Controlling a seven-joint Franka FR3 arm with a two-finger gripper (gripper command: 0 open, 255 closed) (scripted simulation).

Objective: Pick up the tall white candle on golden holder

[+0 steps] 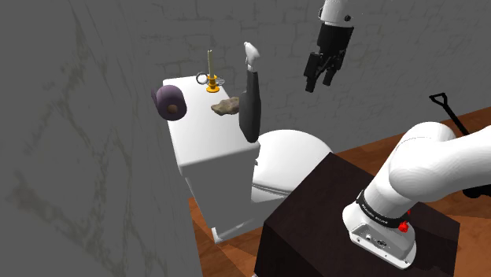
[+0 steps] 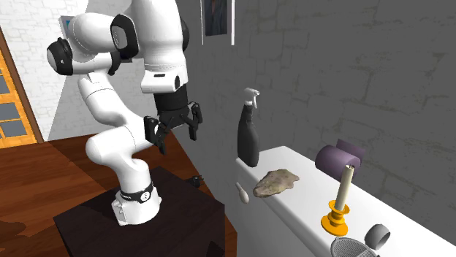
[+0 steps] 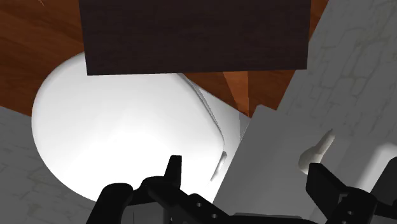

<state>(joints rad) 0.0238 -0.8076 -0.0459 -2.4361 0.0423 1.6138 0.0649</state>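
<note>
Pincer (image 1: 321, 83) open and empty, aloft above the toilet; candle untouched on the tank lid.
White toilet (image 1: 287, 161) beside the dark stand (image 1: 315, 204). On its tank lid (image 1: 201, 145) are a black spray bottle (image 1: 250, 106), upright; a purple paper roll (image 1: 170, 102) on its side; a grey-brown stone (image 1: 226, 106); and the cream candle on golden holder (image 1: 210, 72), upright near the wall, well apart from the pincer.

The candle (image 2: 345, 186) is cream on a golden holder (image 2: 335, 219); the roll (image 2: 334, 159) purple; the spray bottle (image 2: 248, 142) black; the wall (image 2: 351, 66) grey with block lines; the floor (image 2: 44, 169) reddish-brown.
</note>
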